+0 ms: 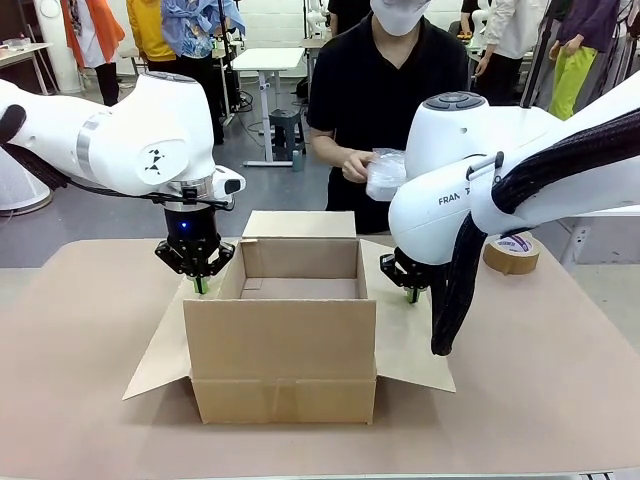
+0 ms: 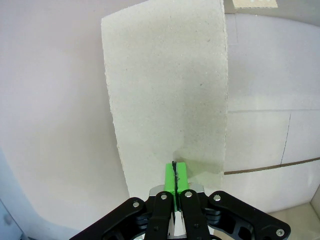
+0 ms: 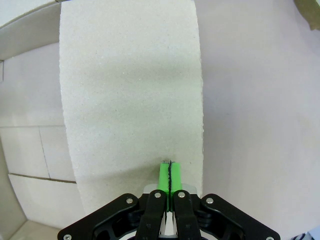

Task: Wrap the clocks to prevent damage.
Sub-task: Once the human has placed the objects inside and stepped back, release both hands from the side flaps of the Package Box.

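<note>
Brown tabletop [image 1: 560, 400] bears an open cardboard box [image 1: 285, 350] and tape roll [image 1: 511, 252].

Cardboard box [image 1: 285, 340] matt brown; its flap [image 2: 167, 85] rough, grainy and fibrous close up; table [image 1: 540, 380] smooth and matt; arm shells [image 1: 150, 125] glossy white plastic; left gripper [image 2: 174, 172] black plastic with a slight sheen, its pads [image 2: 169, 180] matt green; person's plastic wrap [image 1: 385, 172] clear and crinkled.
</note>
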Tool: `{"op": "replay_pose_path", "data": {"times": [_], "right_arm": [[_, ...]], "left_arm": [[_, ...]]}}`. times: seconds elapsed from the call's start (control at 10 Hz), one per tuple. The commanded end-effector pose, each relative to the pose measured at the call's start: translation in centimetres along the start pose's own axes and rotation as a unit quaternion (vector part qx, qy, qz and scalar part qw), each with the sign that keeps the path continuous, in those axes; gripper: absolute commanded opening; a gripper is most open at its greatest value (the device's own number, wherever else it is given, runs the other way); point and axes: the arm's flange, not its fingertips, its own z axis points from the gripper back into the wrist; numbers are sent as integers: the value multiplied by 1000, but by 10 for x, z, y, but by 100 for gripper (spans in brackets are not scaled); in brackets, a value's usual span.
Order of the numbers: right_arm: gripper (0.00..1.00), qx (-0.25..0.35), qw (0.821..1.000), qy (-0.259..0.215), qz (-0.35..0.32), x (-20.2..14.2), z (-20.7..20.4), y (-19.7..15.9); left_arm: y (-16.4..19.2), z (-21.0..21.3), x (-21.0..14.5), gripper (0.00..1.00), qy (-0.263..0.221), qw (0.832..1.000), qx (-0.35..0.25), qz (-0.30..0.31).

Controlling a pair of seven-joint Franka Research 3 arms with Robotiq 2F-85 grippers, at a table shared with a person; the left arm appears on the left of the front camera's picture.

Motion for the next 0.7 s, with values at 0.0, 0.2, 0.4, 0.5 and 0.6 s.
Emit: {"op": "replay_pose_path", "data": {"times": [0.0,0.2,0.4,0.5,0.6], "right_arm": [[1,-1,1000,0,0,-1,-1,0],[1,-1,1000,0,0,-1,-1,0],[1,-1,1000,0,0,-1,-1,0],[1,-1,1000,0,0,-1,-1,0],[1,-1,1000,0,0,-1,-1,0]], "left_arm": [[-1,-1,0,0,-4,1000,9,5],[-1,-1,0,0,-4,1000,9,5],[-1,-1,0,0,-4,1000,9,5],[-1,-1,0,0,-4,1000,9,5],[-1,-1,0,0,-4,1000,9,5]]}}
